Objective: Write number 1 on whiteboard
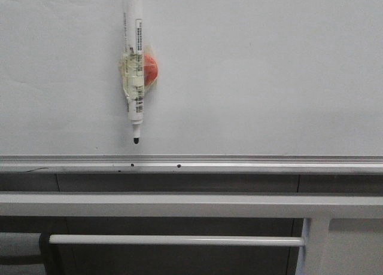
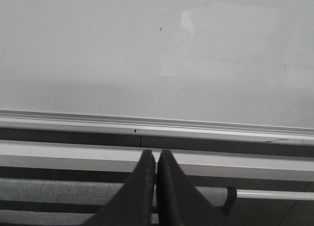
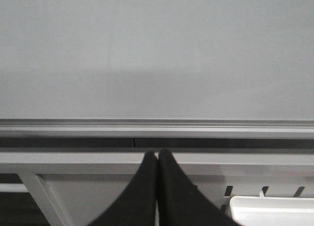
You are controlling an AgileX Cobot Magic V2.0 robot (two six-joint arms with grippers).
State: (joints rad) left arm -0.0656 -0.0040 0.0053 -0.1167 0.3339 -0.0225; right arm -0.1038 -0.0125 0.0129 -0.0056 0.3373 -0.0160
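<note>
The whiteboard [image 1: 257, 66] fills the upper part of all three views, plain white with a silver rail [image 1: 239, 163] along its lower edge. No number 1 shows on it. A white marker pen [image 1: 133, 78] with a red ball [image 1: 151, 69] taped to it hangs tip down against the board in the front view, left of centre. No gripper appears in the front view. In the left wrist view my left gripper [image 2: 156, 155] is shut and empty, facing the whiteboard [image 2: 147, 54] above the rail. My right gripper [image 3: 157, 153] is shut and empty too, facing the whiteboard [image 3: 157, 49].
Grey metal frame bars [image 1: 179, 204] run below the rail, with a thinner white rod [image 1: 173, 240] lower down. A grey padded bar [image 2: 73, 191] lies below the left gripper. A white tray corner [image 3: 272, 209] sits near the right gripper.
</note>
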